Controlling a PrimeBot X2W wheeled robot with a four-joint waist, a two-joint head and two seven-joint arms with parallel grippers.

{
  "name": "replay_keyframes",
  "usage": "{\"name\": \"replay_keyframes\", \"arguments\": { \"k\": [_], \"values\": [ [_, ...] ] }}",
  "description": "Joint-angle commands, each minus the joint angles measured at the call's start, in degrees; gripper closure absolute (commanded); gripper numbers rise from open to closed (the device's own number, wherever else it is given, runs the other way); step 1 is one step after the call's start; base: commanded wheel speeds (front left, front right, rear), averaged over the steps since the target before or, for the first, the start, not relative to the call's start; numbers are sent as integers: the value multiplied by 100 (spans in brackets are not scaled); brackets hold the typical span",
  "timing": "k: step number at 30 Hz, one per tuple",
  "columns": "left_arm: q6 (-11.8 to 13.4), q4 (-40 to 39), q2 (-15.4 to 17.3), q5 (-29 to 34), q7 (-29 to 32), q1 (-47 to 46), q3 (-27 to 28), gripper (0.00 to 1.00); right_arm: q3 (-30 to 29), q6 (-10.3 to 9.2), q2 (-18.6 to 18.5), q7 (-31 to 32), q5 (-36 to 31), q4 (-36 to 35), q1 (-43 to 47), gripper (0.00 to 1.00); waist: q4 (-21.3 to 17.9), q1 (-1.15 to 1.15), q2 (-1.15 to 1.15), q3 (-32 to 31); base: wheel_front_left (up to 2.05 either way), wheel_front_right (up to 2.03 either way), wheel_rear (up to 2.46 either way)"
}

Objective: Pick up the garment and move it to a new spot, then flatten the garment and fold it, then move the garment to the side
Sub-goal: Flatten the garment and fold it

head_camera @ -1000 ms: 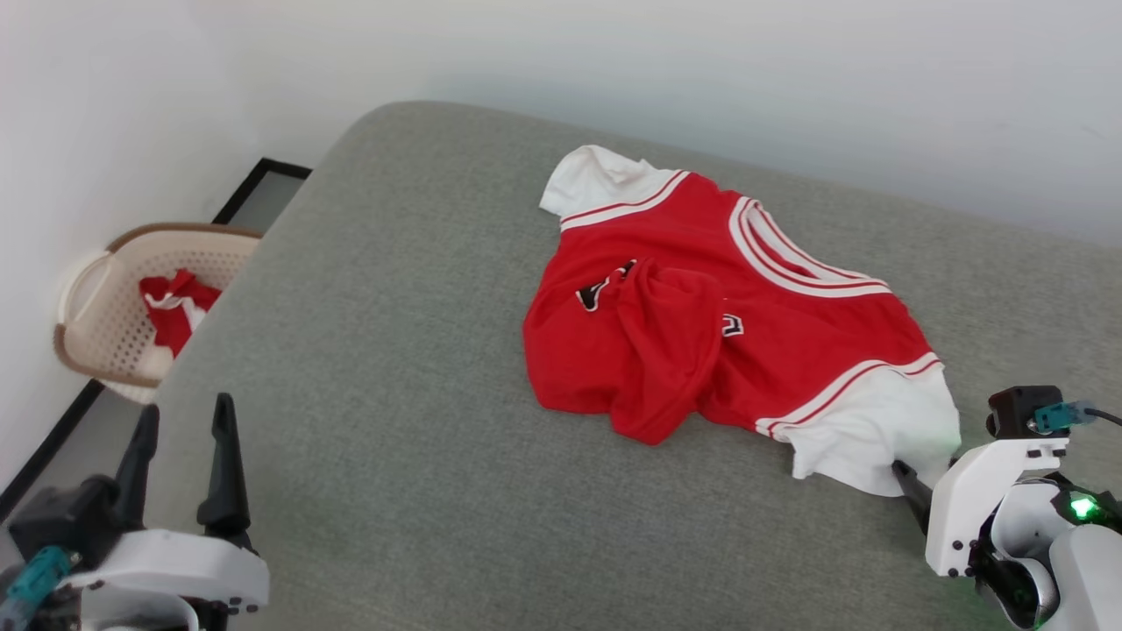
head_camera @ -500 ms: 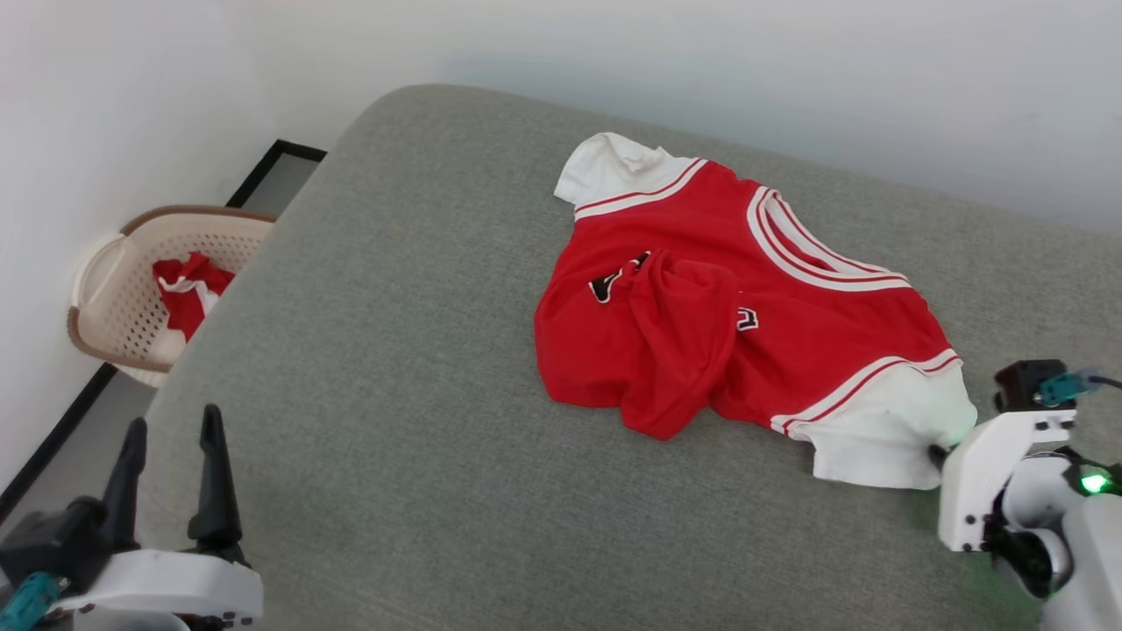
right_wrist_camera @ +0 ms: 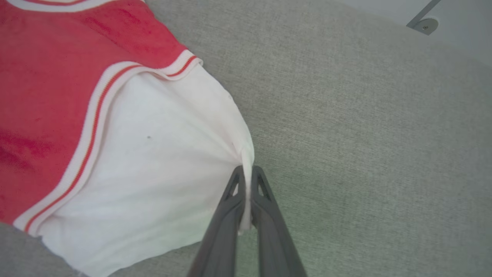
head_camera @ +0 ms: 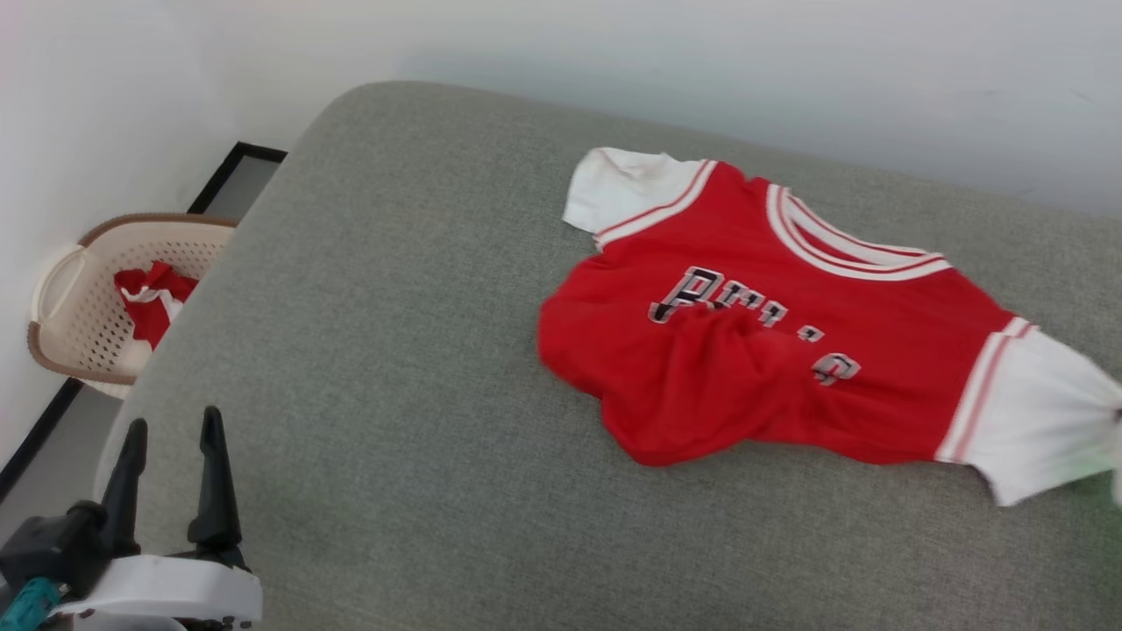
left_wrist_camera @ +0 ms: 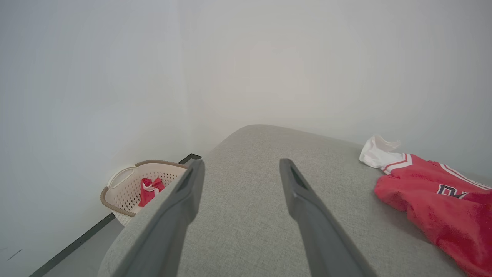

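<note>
The garment (head_camera: 789, 342), a red T-shirt with white sleeves and black-and-white lettering, lies spread across the grey cushion (head_camera: 394, 368), its lower front bunched in a fold. In the right wrist view my right gripper (right_wrist_camera: 246, 171) is shut on the hem of the garment's (right_wrist_camera: 127, 115) white sleeve, the cloth pinched between both fingers and pulled taut. My left gripper (head_camera: 171, 429) stands open at the lower left of the head view, far from the shirt. The left wrist view shows its fingers (left_wrist_camera: 242, 163) spread over bare cushion, with the garment (left_wrist_camera: 434, 196) off to the right.
A cream laundry basket (head_camera: 66, 298) with red and white cloth in it stands on the floor left of the cushion, against the white wall. The cushion's rounded left edge (head_camera: 202, 298) drops to the floor there. A white wall (head_camera: 701, 61) runs behind the cushion.
My right gripper shut on the white sleeve hem and pulled it to the right, stretching the shirt out so the lettering shows. The head camera also shifted. My left gripper stayed open.
</note>
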Motion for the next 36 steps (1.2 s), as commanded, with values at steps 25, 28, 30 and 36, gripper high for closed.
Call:
{"name": "replay_keyframes", "arguments": {
  "k": [25,28,30,36],
  "values": [
    [-174,221,42,152,26,92,99,0,-353,-12,-119,-525,-69,1655,-344,0,-179,0,0,-318,0,0,0],
    [-134,165,81,136,43,219,148,0,-244,-12,-80,-691,-39,1551,-311,0,-291,0,0,-438,0,0,0],
    [-106,117,99,133,62,278,165,0,-180,-12,-59,-822,44,1449,-251,0,-354,0,0,-502,0,0,0],
    [-36,2,138,147,122,446,166,0,49,-12,193,-1218,374,845,-11,0,-498,0,0,-682,0,0,0]
  ]
}}
